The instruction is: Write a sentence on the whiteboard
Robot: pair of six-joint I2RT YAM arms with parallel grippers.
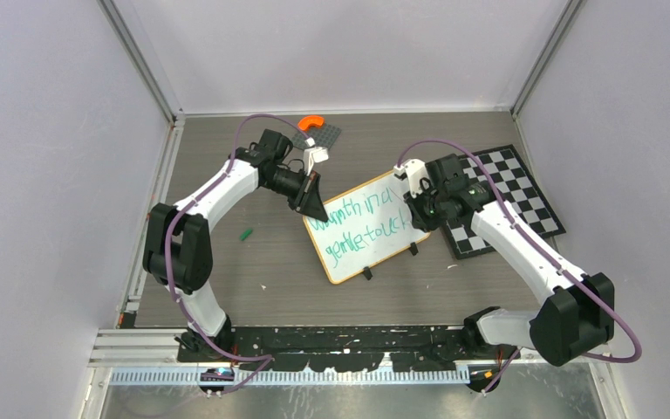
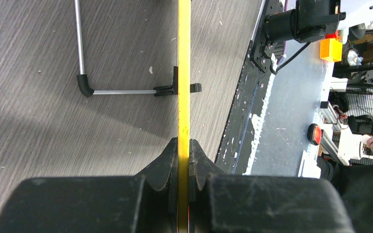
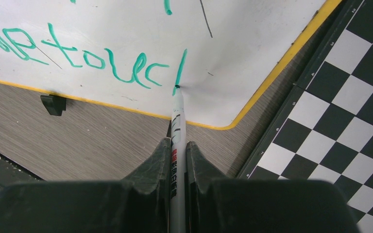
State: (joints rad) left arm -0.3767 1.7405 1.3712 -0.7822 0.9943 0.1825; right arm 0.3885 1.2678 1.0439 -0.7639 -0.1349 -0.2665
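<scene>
- Step in hand, as I read it: finishing the last letter of the sentence [image 1: 365,223]. The second line reads "gentle touc" plus one upright stroke, so the arch of the "h" and a full stop look undone.
- Right gripper [image 3: 177,145] is closed on the marker [image 3: 177,121], barrel pinched between both fingers. The tip touches the whiteboard [image 3: 252,53] at the foot of that upright stroke.
- Left gripper [image 2: 183,145] is clamped on the whiteboard's yellow frame edge at the far-left corner, bracing it.
- To do it well: use light tip pressure and a short arch to the right from mid-stroke, no dragging. The board sits on a wire stand [image 2: 80,48], so a hard push could tilt or skate it across the bench [image 1: 253,271].
- The stroke foot is close to the lower frame and not far from the right corner, so keep the arch small.
- The whiteboard lies mid-bench between the arms, tilted, its right corner beside the checkerboard [image 3: 340,121].
</scene>
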